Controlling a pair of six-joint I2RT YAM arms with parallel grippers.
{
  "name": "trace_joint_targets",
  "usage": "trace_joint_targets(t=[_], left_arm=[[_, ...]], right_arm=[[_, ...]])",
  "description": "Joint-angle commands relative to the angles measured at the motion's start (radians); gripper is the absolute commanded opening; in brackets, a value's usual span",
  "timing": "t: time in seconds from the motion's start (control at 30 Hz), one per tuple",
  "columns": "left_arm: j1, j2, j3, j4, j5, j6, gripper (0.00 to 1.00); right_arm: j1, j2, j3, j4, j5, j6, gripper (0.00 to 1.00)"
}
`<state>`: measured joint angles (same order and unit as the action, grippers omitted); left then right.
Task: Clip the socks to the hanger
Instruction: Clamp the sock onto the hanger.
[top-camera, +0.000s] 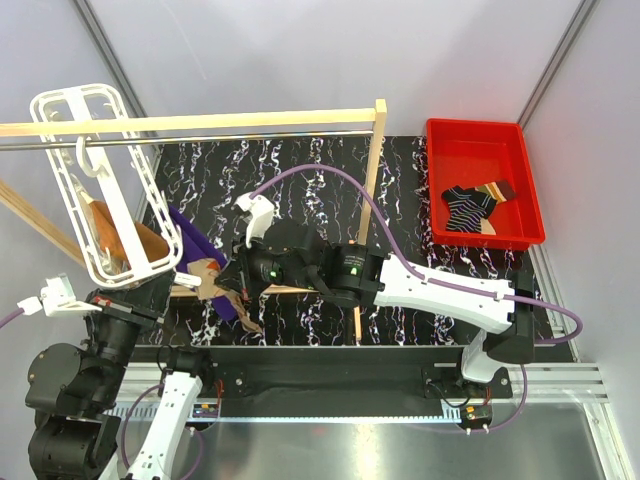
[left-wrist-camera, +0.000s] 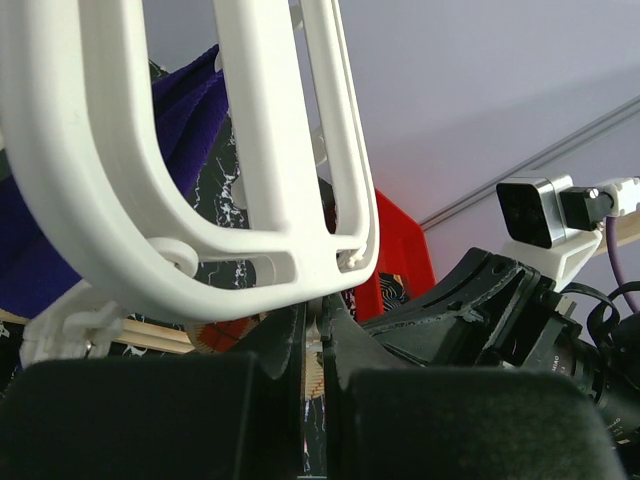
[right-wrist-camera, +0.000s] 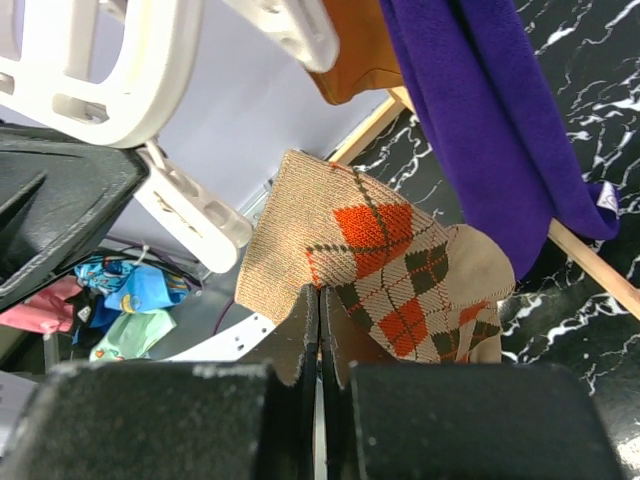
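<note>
Squeezes a white clip on the large white plastic lattice hanger (left-wrist-camera: 250, 150), left gripper (left-wrist-camera: 315, 315) pinched shut there, probably to open it. Clamps the tan argyle sock (right-wrist-camera: 370, 240) in the closed right gripper (right-wrist-camera: 320, 300), just beside that clip (right-wrist-camera: 195, 215), seemingly for feeding it in.

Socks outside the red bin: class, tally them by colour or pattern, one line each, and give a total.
purple sock: 1
orange-brown sock: 1
tan argyle sock: 1
Total: 3
</note>
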<state>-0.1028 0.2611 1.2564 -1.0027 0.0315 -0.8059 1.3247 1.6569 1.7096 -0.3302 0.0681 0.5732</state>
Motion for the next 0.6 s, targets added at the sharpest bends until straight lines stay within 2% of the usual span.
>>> trace_joint_targets(t=[0.0, 0.57], left_arm=[[0.000, -0.010, -0.009, -0.066, 0.045, 0.007, 0.00], [0.002, -0.002, -0.005, -0.066, 0.051, 0.007, 0.00]], right_arm=[[0.008, -0.009, 0.042, 0.059, -0.027, 0.013, 0.00], [0.010, 0.010, 0.079, 0.086, -0.096, 0.033, 0.00]])
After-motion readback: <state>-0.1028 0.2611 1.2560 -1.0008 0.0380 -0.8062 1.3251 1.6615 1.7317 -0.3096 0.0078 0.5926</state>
